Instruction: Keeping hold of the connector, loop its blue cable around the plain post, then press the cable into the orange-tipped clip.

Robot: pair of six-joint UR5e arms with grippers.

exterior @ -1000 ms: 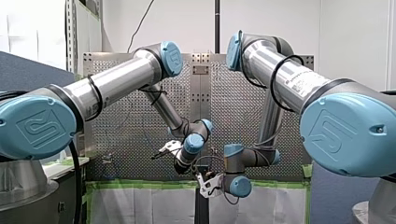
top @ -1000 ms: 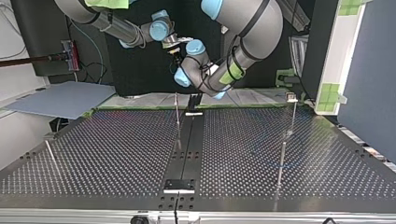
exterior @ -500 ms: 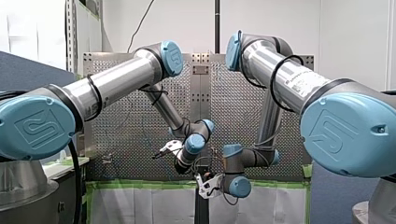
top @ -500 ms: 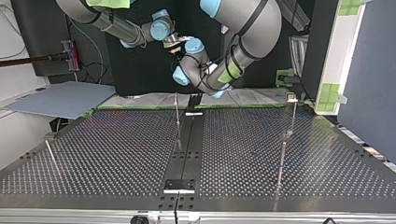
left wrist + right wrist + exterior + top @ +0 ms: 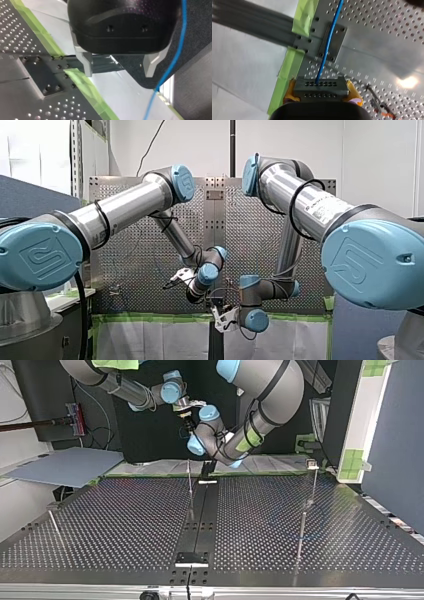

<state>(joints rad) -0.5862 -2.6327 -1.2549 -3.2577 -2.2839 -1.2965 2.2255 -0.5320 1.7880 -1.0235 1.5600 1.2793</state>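
In the right wrist view my right gripper (image 5: pixel 322 92) is shut on a grey connector (image 5: pixel 319 85), yellow pads on both ends of it. The blue cable (image 5: pixel 329 45) runs from the connector out across the perforated table (image 5: pixel 374 37). A small black clip with an orange tip (image 5: pixel 384 113) stands on the table beside this gripper. My left gripper (image 5: pixel 118 66) is open with nothing between its metal fingers (image 5: pixel 85 62); the blue cable (image 5: pixel 175 57) hangs past its side. In the front view both grippers are close together, left (image 5: pixel 170 284) and right (image 5: pixel 218 316).
Thin metal posts stand on the table in the top view: one near the far middle (image 5: pixel 190 482), two at the view's right (image 5: pixel 302 530) (image 5: pixel 314 477), one at its left (image 5: pixel 55 527). Green tape (image 5: pixel 304 15) edges the table. A dark centre strip (image 5: pixel 200 520) runs across it.
My left arm's wrist has shifted slightly in the top view, a little down and to the view's right. My right gripper keeps hold of the connector and has hardly moved.
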